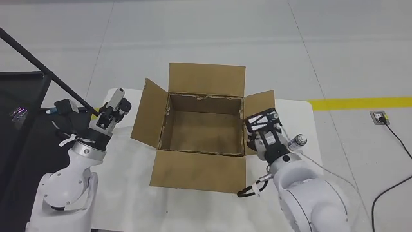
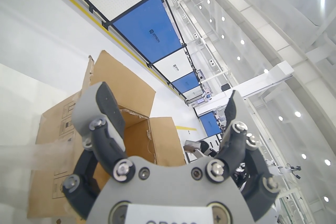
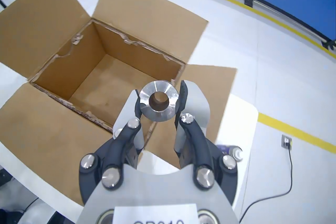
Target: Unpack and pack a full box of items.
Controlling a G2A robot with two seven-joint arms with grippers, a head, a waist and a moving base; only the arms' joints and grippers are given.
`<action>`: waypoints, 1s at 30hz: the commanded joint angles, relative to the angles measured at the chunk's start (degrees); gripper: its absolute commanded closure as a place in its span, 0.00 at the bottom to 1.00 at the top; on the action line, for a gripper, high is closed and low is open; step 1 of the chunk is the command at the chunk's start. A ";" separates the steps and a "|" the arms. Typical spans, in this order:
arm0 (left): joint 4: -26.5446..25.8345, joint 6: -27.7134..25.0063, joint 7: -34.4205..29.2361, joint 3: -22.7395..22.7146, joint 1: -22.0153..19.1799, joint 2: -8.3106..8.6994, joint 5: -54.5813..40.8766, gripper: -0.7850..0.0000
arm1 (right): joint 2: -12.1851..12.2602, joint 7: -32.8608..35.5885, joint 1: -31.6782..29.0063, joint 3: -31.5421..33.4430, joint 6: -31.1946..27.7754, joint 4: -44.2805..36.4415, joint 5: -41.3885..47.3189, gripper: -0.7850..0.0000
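Observation:
A brown cardboard box (image 1: pixel 203 132) stands open on the white table (image 1: pixel 293 113), all flaps folded out, its inside bare (image 3: pixel 105 78). My right gripper (image 3: pixel 159 100) is shut on a shiny metal ring with a round bore (image 3: pixel 157 103), held just above the box's right flap (image 3: pixel 207 88); from the top view it sits at the box's right edge (image 1: pixel 262 127). My left gripper (image 2: pixel 168 104) is open and holds nothing, tilted upward beside the box's left flap (image 2: pixel 86 135); in the top view it is at the left (image 1: pixel 112 108).
A small grey can (image 1: pixel 298 140) stands on the table right of the right arm, also seen behind the gripper (image 3: pixel 234 152). A black frame and rod (image 1: pixel 32 58) stand at the far left. A floor socket with cable (image 1: pixel 380 117) lies right of the table.

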 commanded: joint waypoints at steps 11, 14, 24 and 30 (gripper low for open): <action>-0.01 0.00 0.01 0.00 0.00 0.00 0.01 0.00 | 0.91 -9.84 -20.44 20.44 -0.64 -1.35 15.60 1.00; -0.01 0.00 0.01 0.00 0.00 0.00 0.01 0.00 | 1.01 -10.61 -21.26 22.10 -2.31 3.35 19.18 1.00; -0.01 0.00 0.01 0.00 0.00 0.00 0.01 0.00 | 1.36 -11.63 -15.40 20.85 -7.08 20.81 23.00 1.00; -0.01 0.00 0.01 0.00 0.00 0.00 0.01 0.00 | 1.59 -10.81 -13.04 20.06 -6.75 26.20 21.57 1.00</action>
